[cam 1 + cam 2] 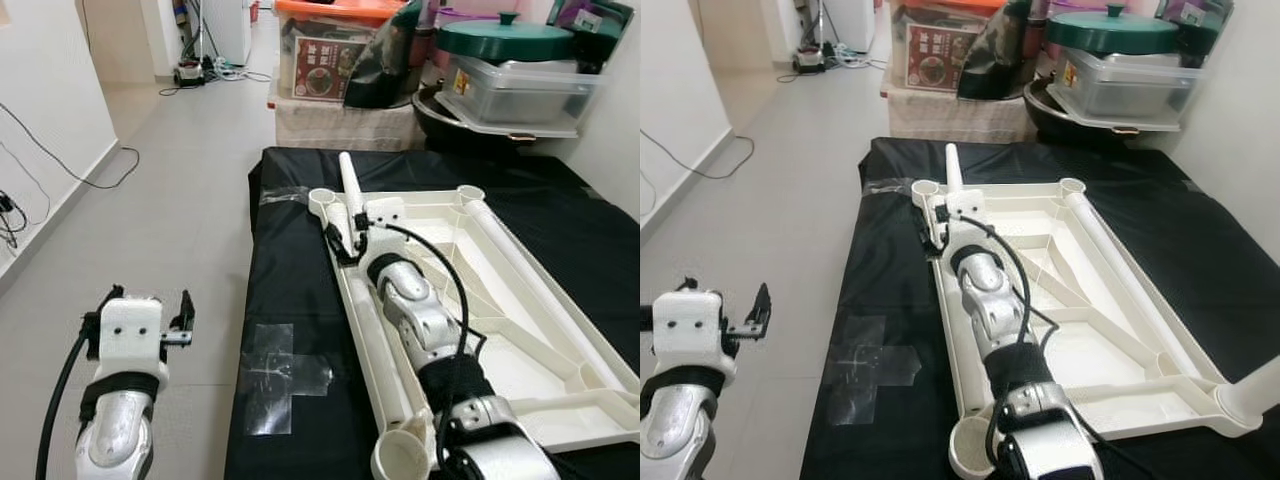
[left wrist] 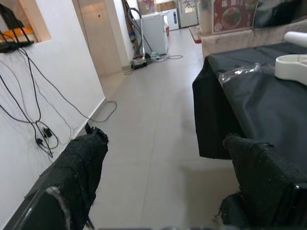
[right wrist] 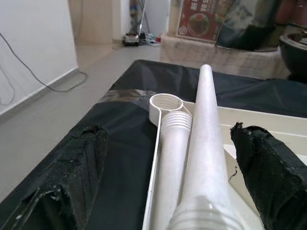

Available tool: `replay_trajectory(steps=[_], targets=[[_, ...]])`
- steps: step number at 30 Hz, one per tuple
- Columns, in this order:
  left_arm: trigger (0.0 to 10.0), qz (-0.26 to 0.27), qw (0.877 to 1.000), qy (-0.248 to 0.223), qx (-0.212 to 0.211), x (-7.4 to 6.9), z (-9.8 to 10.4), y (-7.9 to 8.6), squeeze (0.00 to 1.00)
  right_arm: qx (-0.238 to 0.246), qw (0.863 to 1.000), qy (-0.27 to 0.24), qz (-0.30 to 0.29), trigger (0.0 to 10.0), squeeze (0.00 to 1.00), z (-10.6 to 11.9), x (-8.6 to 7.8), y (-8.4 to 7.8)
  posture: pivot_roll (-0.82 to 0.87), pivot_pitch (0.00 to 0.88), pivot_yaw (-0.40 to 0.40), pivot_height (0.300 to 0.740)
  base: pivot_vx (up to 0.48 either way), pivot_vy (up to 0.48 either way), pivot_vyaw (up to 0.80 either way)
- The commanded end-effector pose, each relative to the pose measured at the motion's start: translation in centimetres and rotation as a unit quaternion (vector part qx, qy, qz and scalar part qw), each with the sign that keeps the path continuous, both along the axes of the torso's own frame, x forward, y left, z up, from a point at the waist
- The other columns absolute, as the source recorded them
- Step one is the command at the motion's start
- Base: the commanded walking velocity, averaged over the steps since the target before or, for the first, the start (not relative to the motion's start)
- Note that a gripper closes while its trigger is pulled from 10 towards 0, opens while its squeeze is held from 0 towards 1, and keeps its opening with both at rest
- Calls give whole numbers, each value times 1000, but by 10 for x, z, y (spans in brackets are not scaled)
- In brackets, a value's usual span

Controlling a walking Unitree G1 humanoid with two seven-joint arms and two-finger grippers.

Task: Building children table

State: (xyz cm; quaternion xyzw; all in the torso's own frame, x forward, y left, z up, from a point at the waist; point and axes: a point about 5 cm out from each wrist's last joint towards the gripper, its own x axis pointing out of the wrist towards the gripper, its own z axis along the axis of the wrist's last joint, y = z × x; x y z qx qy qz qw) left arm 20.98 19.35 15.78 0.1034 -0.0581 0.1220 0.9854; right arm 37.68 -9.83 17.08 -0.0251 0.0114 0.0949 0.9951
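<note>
A white plastic table top [image 1: 520,370] lies upside down on a black cloth [image 1: 300,290]. My right gripper [image 1: 348,232] reaches along its left edge to the far left corner socket [image 3: 165,102]. It is open, its fingers [image 3: 72,177] on either side of two white legs. One long tapered leg [image 3: 204,124] points away past the corner. Below it lies another leg [image 3: 175,129] with a threaded end by the socket. A third leg [image 1: 520,265] rests along the right edge. My left gripper [image 1: 145,300] hangs open over the floor, left of the cloth.
Storage boxes [image 1: 330,60], a green-lidded pot [image 1: 505,40] and a clear tub [image 1: 520,90] crowd the far end. Cables [image 1: 60,160] trail along the left wall and floor. Clear tape [image 1: 285,375] is stuck to the cloth's near left part. A socket [image 1: 400,455] juts at the near corner.
</note>
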Motion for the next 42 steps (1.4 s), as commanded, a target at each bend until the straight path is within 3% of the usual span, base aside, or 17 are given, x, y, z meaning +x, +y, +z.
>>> replay_trajectory(steps=[1,8,16,42], targets=[[10000,-2,1000,2,10,-2,1,-1,0,0,1000,-1,-6,10000,0,-1,2,-1,172,0,-118,740,0,0,0],[10000,3,1000,6,13,-3,0,0,0,-9,999,27,-18,10000,0,-13,8,2,192,0,-128,740,0,0,0],[10000,4,1000,7,14,-2,-2,0,0,-11,998,43,-43,10000,0,-20,15,-8,193,0,-124,740,0,0,0],[10000,7,1000,7,18,2,-3,0,0,-10,994,91,-66,10000,0,-44,13,-18,206,0,-132,740,0,0,0]])
